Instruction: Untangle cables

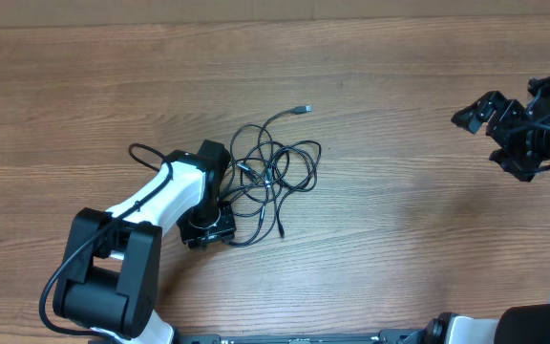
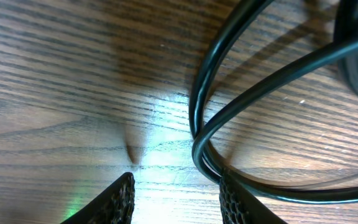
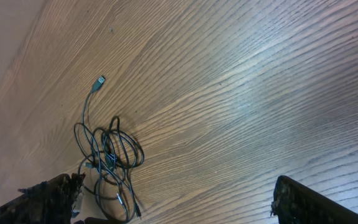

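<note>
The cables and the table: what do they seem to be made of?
Cables: black, smooth, slightly glossy jacket, probably plastic or rubber; light glints along them. Plug tip: silvery, likely metal. Table: wood or wood-look laminate, with visible grain and soft sheen.

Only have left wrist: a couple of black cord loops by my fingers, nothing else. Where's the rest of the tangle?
Observer: Overhead shows the cables as one loose tangle about midway across the table. It spreads from the left gripper toward the right arm's side.
Operator: Any free end?
Observer: One silver-tipped plug sticks out on a single strand, on the tangle's far side from the arm bases.
Operator: Right arm close?
Observer: No. The right gripper is open and empty, far off to the right, apart from the cables.
</note>
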Controlling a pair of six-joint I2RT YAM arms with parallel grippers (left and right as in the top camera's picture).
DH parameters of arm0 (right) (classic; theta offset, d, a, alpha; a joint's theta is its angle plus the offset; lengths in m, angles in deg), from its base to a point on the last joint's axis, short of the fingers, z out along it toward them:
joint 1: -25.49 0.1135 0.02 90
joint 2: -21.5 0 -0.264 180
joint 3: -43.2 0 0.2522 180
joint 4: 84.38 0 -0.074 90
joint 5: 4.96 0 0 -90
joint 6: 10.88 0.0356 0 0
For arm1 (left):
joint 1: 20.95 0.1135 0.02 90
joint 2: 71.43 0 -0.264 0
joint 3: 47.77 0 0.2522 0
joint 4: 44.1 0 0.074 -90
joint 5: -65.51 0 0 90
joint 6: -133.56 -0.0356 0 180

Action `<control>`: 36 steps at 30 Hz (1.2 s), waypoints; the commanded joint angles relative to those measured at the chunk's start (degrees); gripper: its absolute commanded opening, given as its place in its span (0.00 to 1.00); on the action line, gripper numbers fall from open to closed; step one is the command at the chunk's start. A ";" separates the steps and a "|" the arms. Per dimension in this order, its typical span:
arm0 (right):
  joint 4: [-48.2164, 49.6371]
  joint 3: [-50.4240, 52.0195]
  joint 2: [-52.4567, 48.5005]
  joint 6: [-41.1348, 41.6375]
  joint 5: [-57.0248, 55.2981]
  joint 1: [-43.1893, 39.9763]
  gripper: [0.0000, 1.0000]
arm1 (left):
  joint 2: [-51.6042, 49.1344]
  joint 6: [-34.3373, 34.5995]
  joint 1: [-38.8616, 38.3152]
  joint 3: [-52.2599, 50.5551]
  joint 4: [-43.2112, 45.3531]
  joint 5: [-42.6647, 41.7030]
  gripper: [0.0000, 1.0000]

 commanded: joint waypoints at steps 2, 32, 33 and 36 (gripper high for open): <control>0.31 0.17 0.68 -0.33 0.28 0.17 1.00 | 0.22 1.01 -0.37 -1.51 2.05 2.34 0.45; 0.11 0.20 0.68 -0.33 0.28 0.17 1.00 | 0.24 -7.19 -0.37 9.25 1.66 3.48 0.22; 0.07 0.20 0.68 -0.33 0.28 0.17 1.00 | 0.22 -7.21 -0.37 9.25 1.62 3.48 0.25; -0.11 0.20 0.68 -0.33 0.28 0.17 1.00 | 0.22 -9.18 -0.37 9.22 1.49 3.52 0.36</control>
